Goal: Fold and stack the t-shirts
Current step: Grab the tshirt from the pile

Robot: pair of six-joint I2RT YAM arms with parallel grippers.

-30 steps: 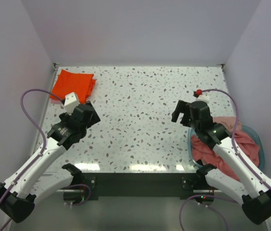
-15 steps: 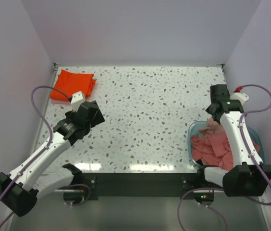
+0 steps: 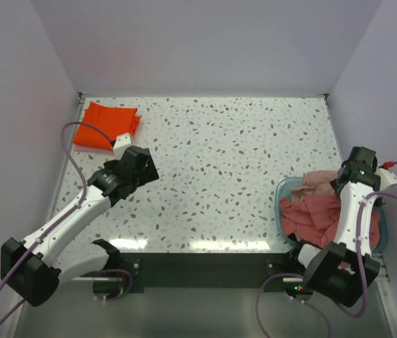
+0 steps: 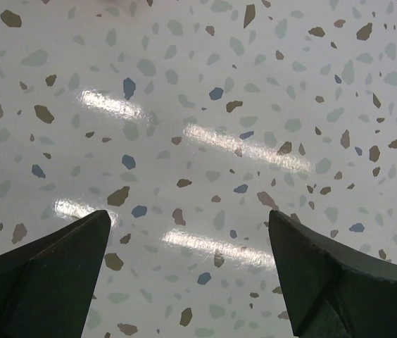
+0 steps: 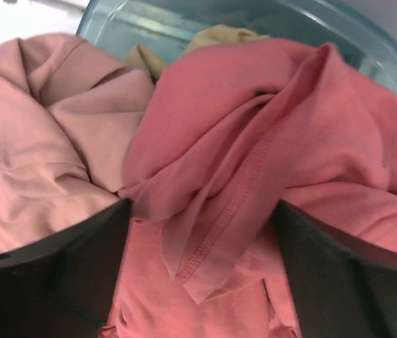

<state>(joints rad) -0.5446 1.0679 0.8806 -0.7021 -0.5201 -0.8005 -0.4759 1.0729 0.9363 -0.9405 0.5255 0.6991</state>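
Note:
A folded bright orange t-shirt (image 3: 105, 125) lies at the table's far left corner. Several crumpled t-shirts fill the teal basin (image 3: 384, 224) at the near right. In the right wrist view they are a salmon-pink one (image 5: 255, 127), a paler dusty-pink one (image 5: 51, 141) and a beige one (image 5: 219, 35) at the back. My right gripper (image 3: 345, 182) hangs open just above the pile, and its jaws (image 5: 202, 239) straddle a hemmed fold of the salmon-pink shirt. My left gripper (image 3: 144, 165) is open and empty over bare table (image 4: 188, 232), to the near right of the orange shirt.
The speckled tabletop (image 3: 219, 162) is walled at the back and on both sides. The basin's rim (image 5: 184, 17) shows beyond the pile in the right wrist view. A purple cable loops over the left arm beside the orange shirt.
My right arm has swung from the table's right middle out to the right and down over the basin. My left gripper has drifted slightly forward and to the right.

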